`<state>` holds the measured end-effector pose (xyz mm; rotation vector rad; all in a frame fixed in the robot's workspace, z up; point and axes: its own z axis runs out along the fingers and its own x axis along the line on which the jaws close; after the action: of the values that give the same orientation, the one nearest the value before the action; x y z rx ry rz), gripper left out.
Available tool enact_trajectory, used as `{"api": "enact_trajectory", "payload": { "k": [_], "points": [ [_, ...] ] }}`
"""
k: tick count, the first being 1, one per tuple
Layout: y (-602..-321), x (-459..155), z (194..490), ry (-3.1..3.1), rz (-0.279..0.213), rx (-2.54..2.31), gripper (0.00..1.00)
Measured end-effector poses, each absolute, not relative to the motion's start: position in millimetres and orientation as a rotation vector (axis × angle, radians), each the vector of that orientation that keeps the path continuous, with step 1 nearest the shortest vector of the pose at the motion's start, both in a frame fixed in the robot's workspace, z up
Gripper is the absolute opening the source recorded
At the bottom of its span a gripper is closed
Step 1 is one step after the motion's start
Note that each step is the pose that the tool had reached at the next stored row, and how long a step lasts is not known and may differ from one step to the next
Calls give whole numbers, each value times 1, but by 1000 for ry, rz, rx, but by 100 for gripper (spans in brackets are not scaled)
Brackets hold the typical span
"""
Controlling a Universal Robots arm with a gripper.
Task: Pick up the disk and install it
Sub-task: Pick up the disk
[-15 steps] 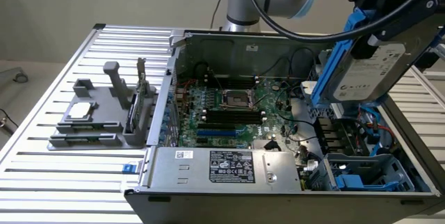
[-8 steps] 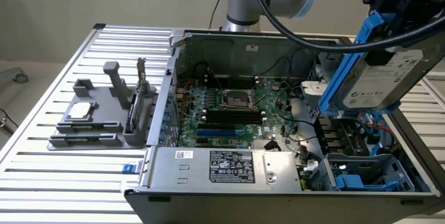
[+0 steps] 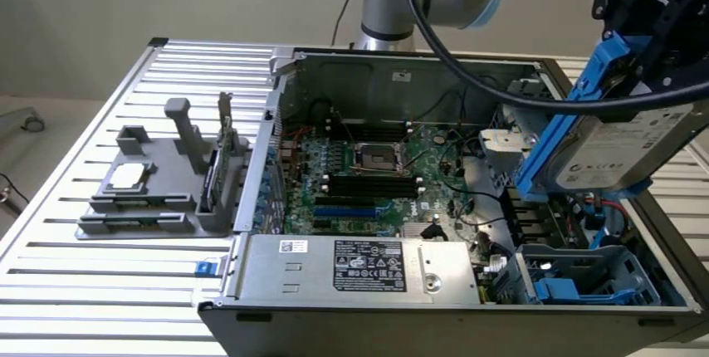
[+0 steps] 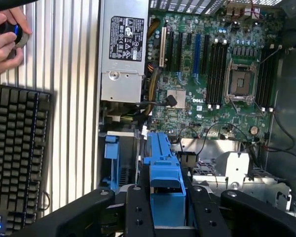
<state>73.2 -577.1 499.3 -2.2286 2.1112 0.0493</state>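
The disk is a silver-grey hard drive with a white label in a blue carrier frame. It hangs tilted in the air over the exterior view's right side of the open computer case. My black gripper is shut on its upper end. In the wrist view the gripper clamps the disk's blue carrier between both black fingers, above the case's drive area.
Inside the case lie the motherboard, the silver power supply and a blue drive cage. A grey fixture with a small chip stands on the slatted table. A keyboard and a person's hand are beside the case.
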Motion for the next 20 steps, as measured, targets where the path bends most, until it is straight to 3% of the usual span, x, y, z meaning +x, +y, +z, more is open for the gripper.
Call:
{"api": "enact_trajectory", "payload": {
  "k": [20],
  "points": [
    [-611, 78, 491, 2155, 47, -2186, 33]
  ]
}}
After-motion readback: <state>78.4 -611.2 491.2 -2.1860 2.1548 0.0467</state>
